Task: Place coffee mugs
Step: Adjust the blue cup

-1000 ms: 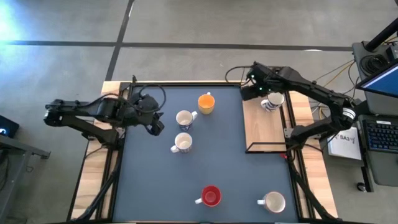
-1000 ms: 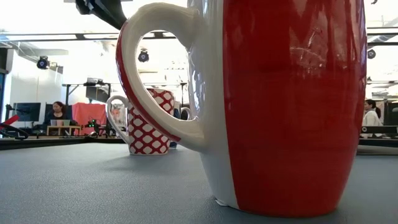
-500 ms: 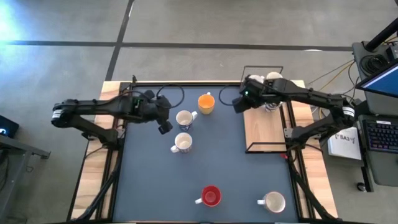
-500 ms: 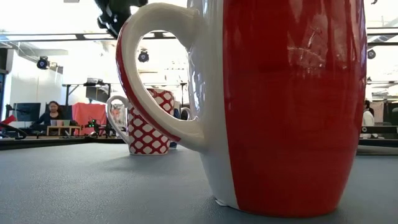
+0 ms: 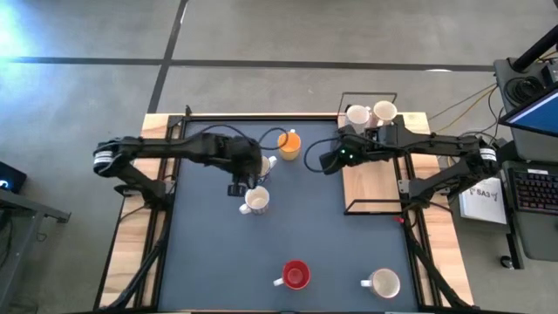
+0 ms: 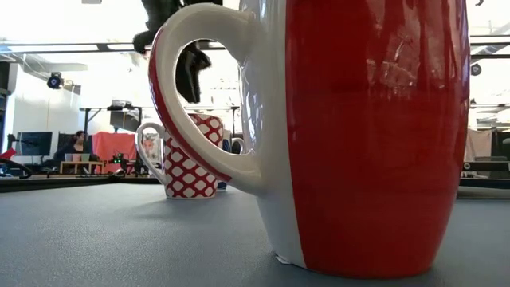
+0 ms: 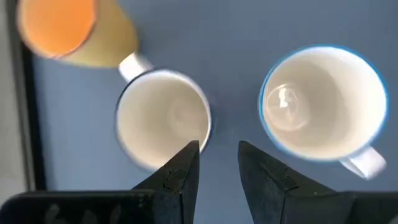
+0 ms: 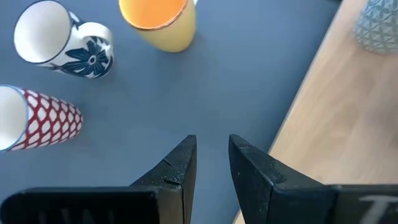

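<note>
Two white mugs (image 5: 370, 113) sit on the wooden rack (image 5: 370, 183) (likely placed). Five remain on the mat: orange mug (image 5: 289, 142), two patterned, red mug (image 5: 296, 275), cream. Left gripper (image 5: 241, 186) and right gripper (image 5: 330, 162) both hover empty, fingers narrowly apart.

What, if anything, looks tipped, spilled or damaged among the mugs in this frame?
Nothing stands out. The orange mug, the two white mugs beside the left pincer, the red mug and the cream mug all stand upright on the table, with no spill visible. The right pincer holds nothing.
</note>
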Available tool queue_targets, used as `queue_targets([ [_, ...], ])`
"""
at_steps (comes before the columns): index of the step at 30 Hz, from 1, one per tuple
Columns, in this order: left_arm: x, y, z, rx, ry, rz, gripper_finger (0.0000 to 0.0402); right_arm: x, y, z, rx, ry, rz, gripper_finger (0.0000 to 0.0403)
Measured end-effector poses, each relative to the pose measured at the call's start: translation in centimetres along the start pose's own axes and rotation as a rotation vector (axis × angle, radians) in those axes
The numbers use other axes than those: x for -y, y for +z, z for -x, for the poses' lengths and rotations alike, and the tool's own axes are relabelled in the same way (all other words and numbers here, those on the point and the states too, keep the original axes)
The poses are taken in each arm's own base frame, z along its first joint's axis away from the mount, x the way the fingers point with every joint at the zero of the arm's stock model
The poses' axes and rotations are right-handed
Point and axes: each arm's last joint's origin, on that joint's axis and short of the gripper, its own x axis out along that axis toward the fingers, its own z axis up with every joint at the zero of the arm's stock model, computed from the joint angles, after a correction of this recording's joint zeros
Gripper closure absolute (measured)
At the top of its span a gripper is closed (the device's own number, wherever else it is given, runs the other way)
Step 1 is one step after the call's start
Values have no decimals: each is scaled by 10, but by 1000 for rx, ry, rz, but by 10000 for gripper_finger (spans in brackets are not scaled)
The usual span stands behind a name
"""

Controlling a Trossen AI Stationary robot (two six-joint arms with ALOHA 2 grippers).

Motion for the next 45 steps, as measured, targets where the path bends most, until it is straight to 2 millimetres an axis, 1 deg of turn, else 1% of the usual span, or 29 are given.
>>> queue_targets([
  [5, -3, 5, -26, -55, -14, -8, 308, -5, -7, 2, 18, -2, -2, 323],
  [9, -5, 6, -38, -84, -20, 2, 308, -7, -10, 3, 27, -3, 11, 320],
  [15, -14, 8, -41, -43, 1, 53, 308, -8, -10, 3, 27, -3, 14, 321],
  [18, -18, 7, -41, -30, -31, 86, 308, -7, -10, 3, 27, -4, 15, 323],
  [22, -16, 6, -42, -16, -108, 121, 308, -7, -10, 3, 26, -5, 17, 321],
  [25, -15, 5, -44, -16, -117, 123, 308, -7, -10, 3, 27, -6, 18, 318],
  [30, -16, -1, -55, -8, -103, 145, 308, -7, -10, 3, 35, -13, 19, 323],
  [36, -14, -9, -71, 11, -93, 201, 309, -7, -10, 3, 45, -19, 18, 325],
  [40, -14, -8, -73, 39, -85, 221, 324, -7, -10, 3, 46, -19, 17, 325],
  [45, -15, -4, -73, 74, -76, 231, 374, -7, -10, 3, 47, -19, 17, 325],
])
